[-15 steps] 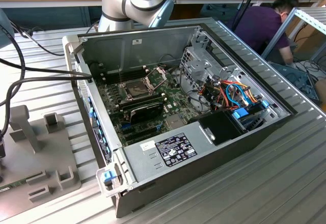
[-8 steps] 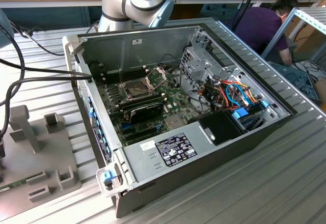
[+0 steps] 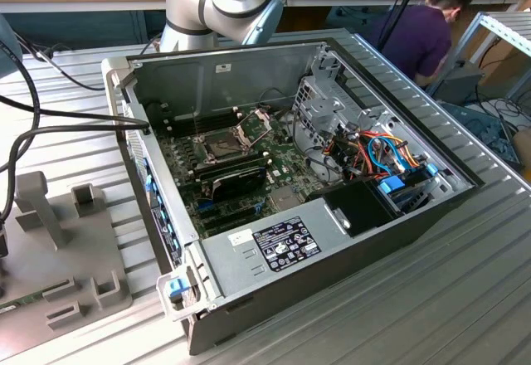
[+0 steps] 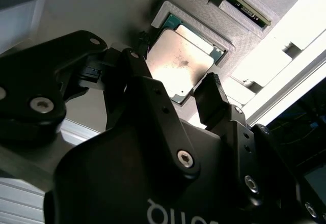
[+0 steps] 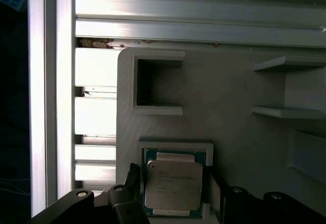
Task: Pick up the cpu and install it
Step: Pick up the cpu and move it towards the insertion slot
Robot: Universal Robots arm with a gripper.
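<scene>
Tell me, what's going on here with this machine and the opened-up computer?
A robot arm's gripper hangs just over the cpu, a small silvery chip lying in a recess of a grey holder. The fingers stand open on either side of the chip, which has not been lifted. In the exterior view, the open computer case lies on the table, and the metal frame over its socket appears raised. A person sits at a bench behind.

We see the cpu (image 5: pixel 173 186) boxed by its pocket's raised rim (image 5: pixel 175 145), gripper (image 4: pixel 177 61) jaws spread either side; the socket (image 3: pixel 221 143) lies open upward, frame (image 3: pixel 257 120) hinged up, drive cage (image 3: pixel 319 104) close on the exterior view's right
</scene>
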